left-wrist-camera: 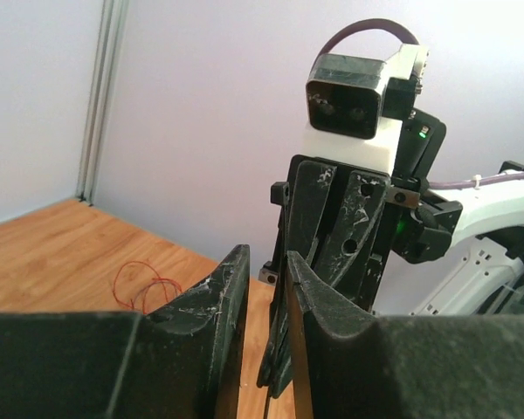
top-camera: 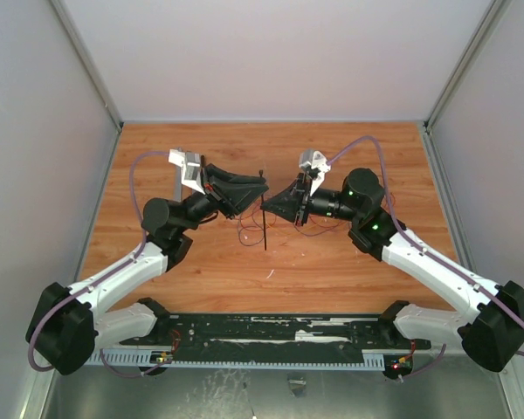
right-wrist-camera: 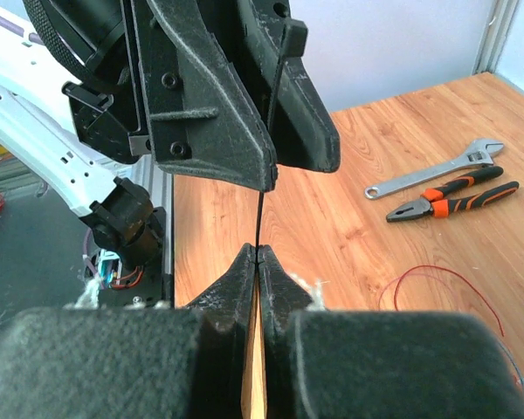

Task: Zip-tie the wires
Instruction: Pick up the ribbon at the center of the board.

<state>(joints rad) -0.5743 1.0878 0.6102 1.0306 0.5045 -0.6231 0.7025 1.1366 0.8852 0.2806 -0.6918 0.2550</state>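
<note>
The zip tie (top-camera: 265, 225) is a thin black strip held upright over the wooden table (top-camera: 332, 262). My right gripper (right-wrist-camera: 258, 249) is shut on its lower part. From there the strip (right-wrist-camera: 272, 113) rises between the fingers of my left gripper (right-wrist-camera: 278, 166). In the left wrist view, my left gripper (left-wrist-camera: 266, 262) stands open with a narrow gap, and the right gripper (left-wrist-camera: 332, 218) is just beyond it. The wires (top-camera: 249, 230) lie loose on the table under both grippers. Red loops of them show in the left wrist view (left-wrist-camera: 140, 284) and the right wrist view (right-wrist-camera: 445, 279).
Orange-handled pliers (right-wrist-camera: 454, 199) and an adjustable wrench (right-wrist-camera: 432, 173) lie on the table past the wires. A black rail (top-camera: 271, 336) runs along the near edge between the arm bases. Grey walls close in the table on three sides.
</note>
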